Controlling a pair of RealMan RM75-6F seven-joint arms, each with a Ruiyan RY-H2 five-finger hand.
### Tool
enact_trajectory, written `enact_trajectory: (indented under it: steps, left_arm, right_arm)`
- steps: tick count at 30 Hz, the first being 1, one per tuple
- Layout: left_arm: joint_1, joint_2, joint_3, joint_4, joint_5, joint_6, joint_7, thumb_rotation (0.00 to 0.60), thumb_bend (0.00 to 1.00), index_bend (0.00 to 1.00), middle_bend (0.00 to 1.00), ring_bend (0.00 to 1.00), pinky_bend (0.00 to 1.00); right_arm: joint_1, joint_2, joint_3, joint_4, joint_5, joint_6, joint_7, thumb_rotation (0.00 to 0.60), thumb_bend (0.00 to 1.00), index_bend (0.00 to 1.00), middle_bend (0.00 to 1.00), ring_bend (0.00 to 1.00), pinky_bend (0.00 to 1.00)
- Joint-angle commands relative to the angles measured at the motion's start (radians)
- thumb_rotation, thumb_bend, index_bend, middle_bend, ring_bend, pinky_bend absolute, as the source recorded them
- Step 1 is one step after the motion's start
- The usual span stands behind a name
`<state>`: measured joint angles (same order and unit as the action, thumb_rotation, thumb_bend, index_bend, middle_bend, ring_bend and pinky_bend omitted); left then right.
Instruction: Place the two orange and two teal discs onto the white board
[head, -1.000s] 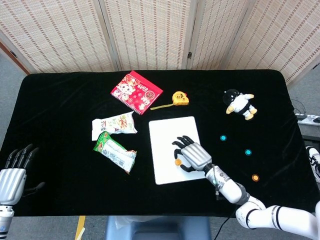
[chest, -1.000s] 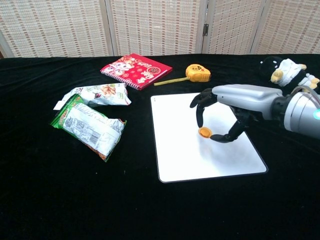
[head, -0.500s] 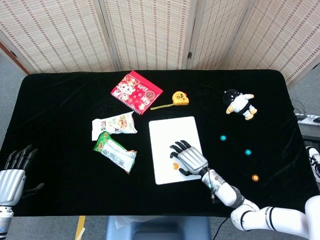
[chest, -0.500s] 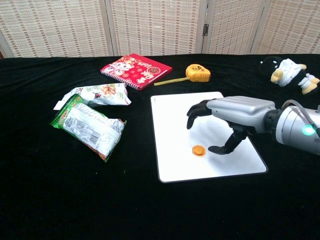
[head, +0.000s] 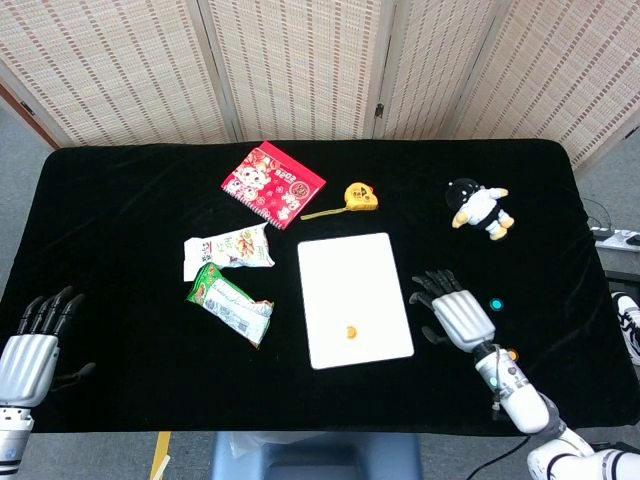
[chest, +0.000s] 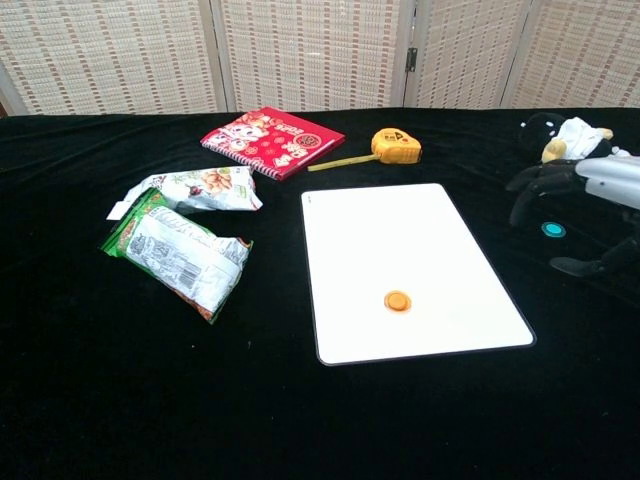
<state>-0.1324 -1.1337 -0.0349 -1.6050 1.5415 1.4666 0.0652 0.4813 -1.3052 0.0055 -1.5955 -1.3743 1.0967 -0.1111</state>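
Moved: your right hand (head: 455, 313) has left the white board (head: 355, 298) and swung out to the right over the black cloth, leaving 1 orange disc (head: 350, 332) lying alone near the board's front edge.
Right hand: released, fingers spread and slightly curled, holding nothing; in the chest view it hovers above a teal disc (chest: 553, 229).
Key relation: that teal disc lies directly under your fingers in the chest view, so you likely need to come down rather than reach sideways; a second teal disc (head: 496, 304) sits just beside the hand on its right in the head view, and I cannot tell whether these 2 are the same disc.
Other orange disc (head: 511, 353): on the cloth just beside your right forearm.
Left hand (head: 30, 345): open, idle at the table's near left corner, well apart from every disc, so the right hand is the nearer one.
Discs: small, flat, round, low-profile; judged awkward to pinch off soft cloth.
Board: smooth, rigid, rounded corners, long axis running away from you.
Cloth: matte black fabric.
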Motion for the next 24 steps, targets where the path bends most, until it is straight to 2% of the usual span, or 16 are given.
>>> enact_trajectory:
  steps: [1,4,9,24]
  left_arm:
    - [-0.008,-0.001,-0.003,-0.01,0.003,-0.007,0.008,0.6,0.15,0.05,0.05,0.1,0.0]
    - [-0.016,0.002,-0.005,-0.022,0.008,-0.012,0.02,0.6,0.15,0.05,0.05,0.1,0.0]
    - [-0.022,0.005,-0.005,-0.032,0.01,-0.018,0.029,0.6,0.15,0.04,0.05,0.1,0.0]
    - [-0.04,-0.003,-0.004,-0.024,0.011,-0.037,0.018,0.6,0.15,0.04,0.05,0.1,0.0]
  right_arm:
    - [-0.076,0.058,-0.055,0.014,-0.009,0.042,0.091,0.6,0.27,0.34,0.11,0.01,0.0]
    - [-0.12,0.076,-0.085,0.041,-0.014,0.062,0.109,0.6,0.27,0.34,0.1,0.0,0.0]
    - [-0.176,0.094,-0.105,0.055,0.038,0.061,0.105,0.6,0.27,0.34,0.1,0.0,0.0]
    - [-0.262,0.056,-0.089,0.162,0.128,0.032,0.114,0.6,0.27,0.34,0.1,0.0,0.0]
